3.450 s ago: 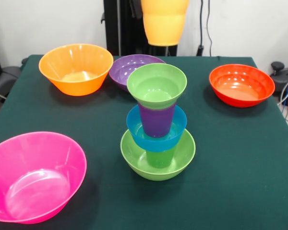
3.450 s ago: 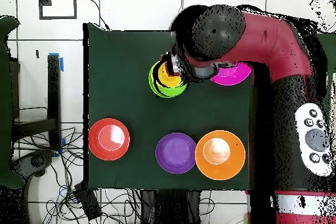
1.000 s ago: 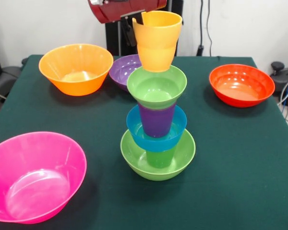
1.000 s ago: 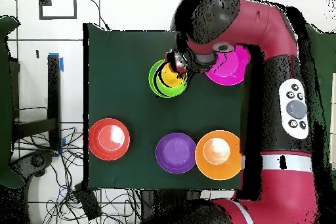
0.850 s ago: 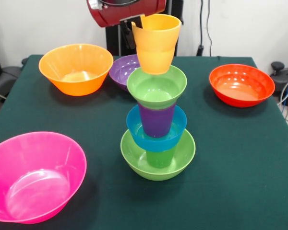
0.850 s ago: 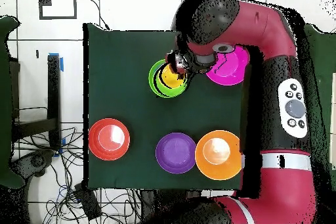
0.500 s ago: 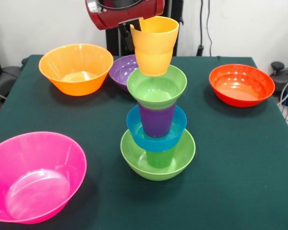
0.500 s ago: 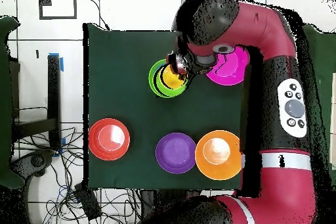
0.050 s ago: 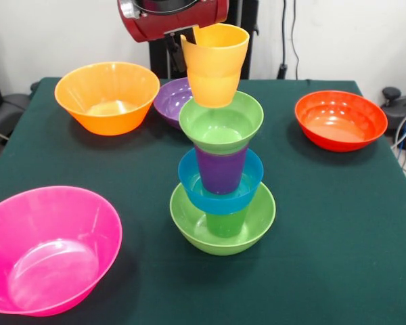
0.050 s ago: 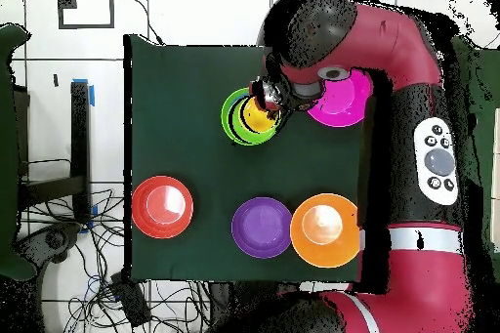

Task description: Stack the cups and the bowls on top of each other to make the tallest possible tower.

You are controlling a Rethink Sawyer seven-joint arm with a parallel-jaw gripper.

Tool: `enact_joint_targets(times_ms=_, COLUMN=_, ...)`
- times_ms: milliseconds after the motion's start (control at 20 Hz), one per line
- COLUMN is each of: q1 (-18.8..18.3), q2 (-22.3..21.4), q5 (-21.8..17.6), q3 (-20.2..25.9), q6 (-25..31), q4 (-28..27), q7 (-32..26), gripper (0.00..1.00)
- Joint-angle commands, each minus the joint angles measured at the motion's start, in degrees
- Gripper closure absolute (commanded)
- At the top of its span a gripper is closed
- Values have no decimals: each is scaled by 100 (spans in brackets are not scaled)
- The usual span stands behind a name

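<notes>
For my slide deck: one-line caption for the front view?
Gripper holds yellow-orange cup above the tower of bowls and cups.

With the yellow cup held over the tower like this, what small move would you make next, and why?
Probably ease the yellow cup straight down a little more. It hangs tilted in the gripper, its base just at the rim of the top green bowl, seemingly not yet seated, so letting go now might tip it.

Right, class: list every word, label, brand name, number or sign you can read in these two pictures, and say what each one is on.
None can be read.
The cups, bowls and green table carry no print.
The arm's grey button panel has marks too small to read.
</notes>
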Motion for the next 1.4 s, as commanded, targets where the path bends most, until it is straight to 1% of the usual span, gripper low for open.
enact_joint_targets(times_ms=50, q1=104, q2=59, q5=-294, q3=-125, q6=-356, q4=346, q7=55, gripper=100)
enact_joint_targets(times_ms=650, q1=139, q2=147, q5=-319, q3=-119, q6=-403, q4=294, q7=65, gripper=100)
enact_joint_targets(times_ms=900, q1=126, q2=116, q5=-300, q3=-138, q6=-606, q4=460, q7=119, gripper=100)
enact_joint_targets(times_ms=1150, q1=149, q2=172, q5=-327, q3=-144, q6=-661, q4=387, q7=108, gripper=100)
enact_joint_targets(times_ms=1400, q1=142, q2=146, q5=-313, q3=-163, q6=-721, q4=447, q7=107, gripper=100)
